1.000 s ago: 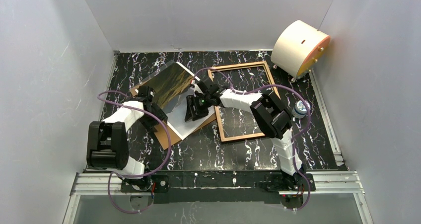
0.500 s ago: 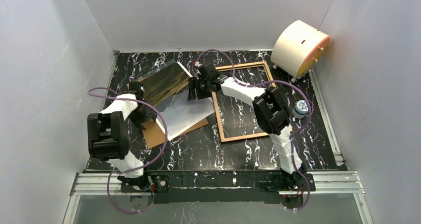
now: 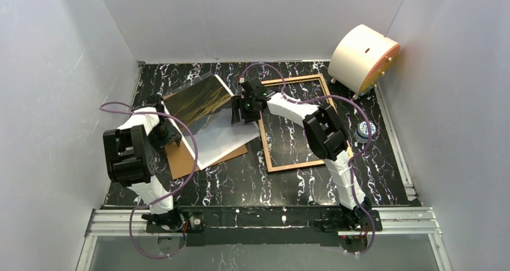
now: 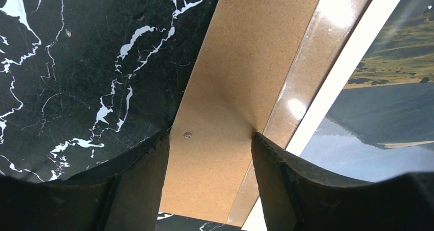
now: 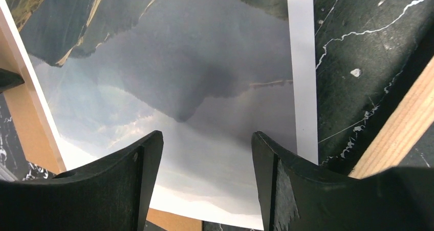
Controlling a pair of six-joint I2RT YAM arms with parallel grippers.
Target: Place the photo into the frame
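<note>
We see the photo (image 3: pixel 207 118) lying face up on the brown backing board (image 3: pixel 180 163), left of the frame (image 3: pixel 296 164) and not yet in it. Its long axis runs from far left toward near right, so it sits skewed against the frame, whose long sides run almost straight from far to near on the table (image 3: pixel 240 184). Our right gripper (image 3: pixel 242 112) hovers over the photo's frame-side margin with jaws spread wide and empty, and the frame's left rail is just beyond. This arm is clearly the farther one. Our left gripper (image 3: pixel 168 133) also has its jaws apart, holding nothing, above the board's left edge. We judge the photo must travel rightward and turn to match the frame.
</note>
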